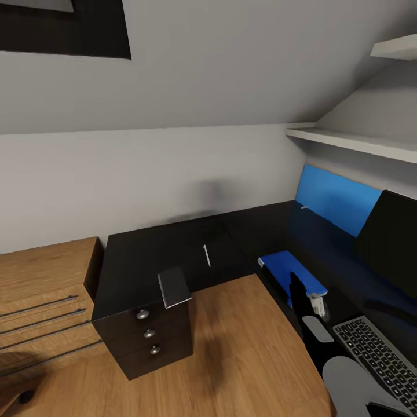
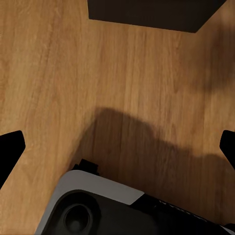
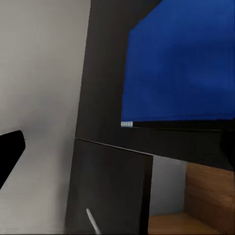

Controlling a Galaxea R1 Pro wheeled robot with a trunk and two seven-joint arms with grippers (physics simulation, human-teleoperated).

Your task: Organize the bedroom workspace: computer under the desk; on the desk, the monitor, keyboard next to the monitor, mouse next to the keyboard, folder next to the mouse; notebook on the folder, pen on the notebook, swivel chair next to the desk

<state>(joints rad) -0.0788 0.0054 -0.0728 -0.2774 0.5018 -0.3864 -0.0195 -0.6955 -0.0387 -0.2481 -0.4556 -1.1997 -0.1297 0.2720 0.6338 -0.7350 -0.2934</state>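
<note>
R gripper (image 1: 298, 295) sat w/ fingers apart, empty, over folder (image 1: 291, 270); notebook (image 1: 174, 286) lay well off, so approach low and square.

My right arm (image 1: 324, 347): glossy black upper casing, narrow and tapering toward the tip, then a pale grey rounded shell segment, with a small white fitting beside the black part. My fingers (image 2: 11, 147): flat, matte black, blunt-ended. My base (image 2: 93, 205): light grey curved panel over a black housing with one round recessed socket.
</note>
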